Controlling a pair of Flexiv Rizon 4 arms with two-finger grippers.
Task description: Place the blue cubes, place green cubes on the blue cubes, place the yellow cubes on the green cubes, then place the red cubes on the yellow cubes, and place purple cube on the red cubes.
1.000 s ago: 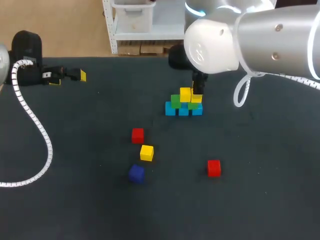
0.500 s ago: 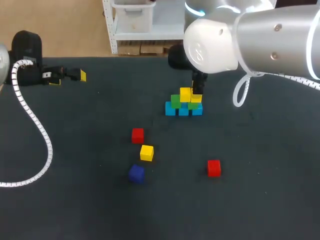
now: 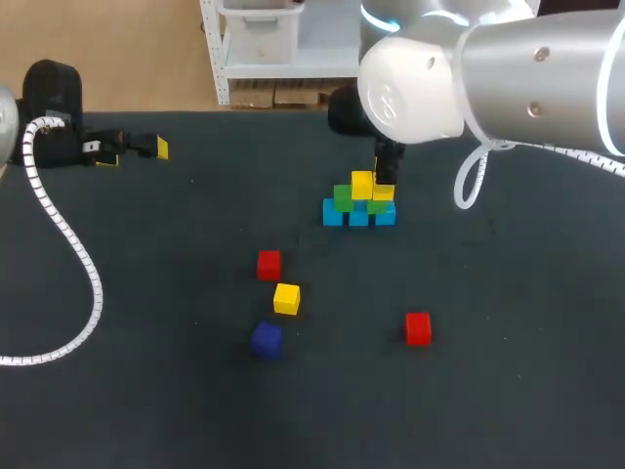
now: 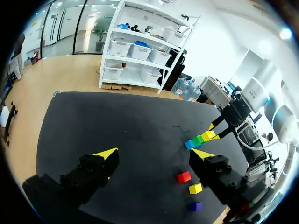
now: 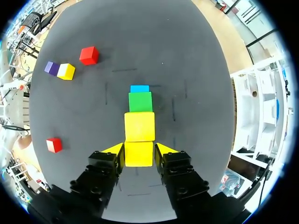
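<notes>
Nothing moved | right claw [image 5: 139, 150] clamps smooth square-edged yellow cube [image 5: 138, 157]

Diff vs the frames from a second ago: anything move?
Nothing visibly changed. The right gripper stays shut on the yellow cube at the stack; the left gripper stays open near the table's left edge.

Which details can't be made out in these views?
Head view: whether the yellow cube in the right gripper already rests on the green cube, too small to tell.
Right wrist view: the stack's lower cubes, covered by the placed yellow cube and the held one.
Left wrist view: the stack's cube count, too small.
</notes>
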